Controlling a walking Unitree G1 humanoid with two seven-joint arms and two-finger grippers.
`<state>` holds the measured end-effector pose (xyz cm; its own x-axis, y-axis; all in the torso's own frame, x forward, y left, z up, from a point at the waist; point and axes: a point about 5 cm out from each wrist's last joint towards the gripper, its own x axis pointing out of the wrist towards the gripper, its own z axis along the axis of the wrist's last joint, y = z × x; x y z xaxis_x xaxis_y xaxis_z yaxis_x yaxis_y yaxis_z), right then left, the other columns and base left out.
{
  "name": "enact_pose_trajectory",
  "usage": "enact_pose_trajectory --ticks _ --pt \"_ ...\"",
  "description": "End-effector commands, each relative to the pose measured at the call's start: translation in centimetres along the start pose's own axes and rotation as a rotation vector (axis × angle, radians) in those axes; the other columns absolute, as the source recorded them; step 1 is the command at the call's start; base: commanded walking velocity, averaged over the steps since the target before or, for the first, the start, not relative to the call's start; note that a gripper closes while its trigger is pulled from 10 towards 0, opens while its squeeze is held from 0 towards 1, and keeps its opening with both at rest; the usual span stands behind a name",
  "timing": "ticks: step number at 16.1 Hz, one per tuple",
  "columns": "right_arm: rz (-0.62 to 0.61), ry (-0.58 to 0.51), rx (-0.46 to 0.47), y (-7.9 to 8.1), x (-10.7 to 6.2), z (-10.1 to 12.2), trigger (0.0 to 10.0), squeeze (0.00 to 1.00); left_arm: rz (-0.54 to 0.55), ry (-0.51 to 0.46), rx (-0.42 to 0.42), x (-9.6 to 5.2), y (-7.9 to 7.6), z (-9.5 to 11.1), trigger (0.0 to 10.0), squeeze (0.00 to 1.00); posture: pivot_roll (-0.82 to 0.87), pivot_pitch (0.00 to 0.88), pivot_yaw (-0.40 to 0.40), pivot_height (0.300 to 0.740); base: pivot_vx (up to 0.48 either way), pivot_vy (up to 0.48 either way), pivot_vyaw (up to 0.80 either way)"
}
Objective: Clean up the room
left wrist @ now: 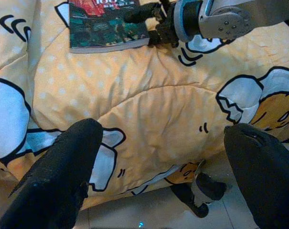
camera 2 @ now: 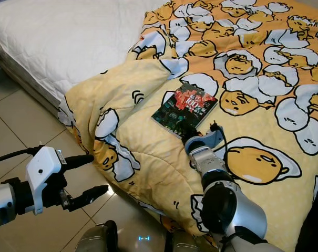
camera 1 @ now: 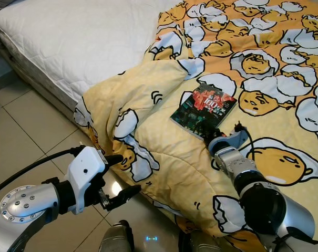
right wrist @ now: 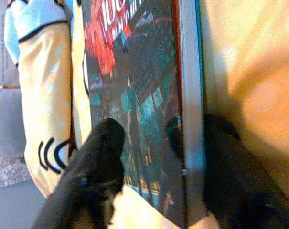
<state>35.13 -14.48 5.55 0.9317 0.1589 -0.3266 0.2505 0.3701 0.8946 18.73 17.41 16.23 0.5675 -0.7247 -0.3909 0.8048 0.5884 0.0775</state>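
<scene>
A book point(camera 1: 203, 107) with a dark red and teal cover lies flat on the yellow egg-print duvet point(camera 1: 164, 157) on the bed. My right gripper point(camera 1: 222, 134) is at the book's near corner and is open. In the right wrist view one finger point(right wrist: 96, 162) rests on the cover point(right wrist: 144, 71), and the other finger point(right wrist: 230, 162) lies just past the page edge on the duvet. My left gripper point(camera 1: 130, 174) is open and holds nothing, hanging over the floor beside the bed's corner. The left wrist view looks past its fingers point(left wrist: 53, 176) at the book point(left wrist: 103, 28) and the right gripper point(left wrist: 144, 26).
The duvet is bunched in a thick fold point(camera 1: 132, 100) at the bed's near corner and hangs over the edge. A bare white mattress point(camera 1: 80, 37) stretches to the back left. Beige tiled floor point(camera 1: 32, 131) runs along the bed's left side. My own feet point(camera 1: 116, 239) are at the bottom.
</scene>
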Motion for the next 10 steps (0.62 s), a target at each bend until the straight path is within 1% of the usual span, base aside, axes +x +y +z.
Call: enact_pose_trajectory --ticks 1,10 --pt "0.008 0.051 0.002 0.3 0.14 -1.04 0.0 0.0 -0.015 -0.001 0.012 0.05 -0.41 0.34 10.0 0.0 0.28 0.222 -0.027 0.74 0.0 0.0 0.0" --pt "-0.007 0.06 -0.019 0.15 0.11 -1.12 0.0 0.0 -0.013 0.001 0.016 0.14 -0.47 0.55 10.0 0.0 0.28 0.215 -0.028 0.74 0.0 0.0 0.0"
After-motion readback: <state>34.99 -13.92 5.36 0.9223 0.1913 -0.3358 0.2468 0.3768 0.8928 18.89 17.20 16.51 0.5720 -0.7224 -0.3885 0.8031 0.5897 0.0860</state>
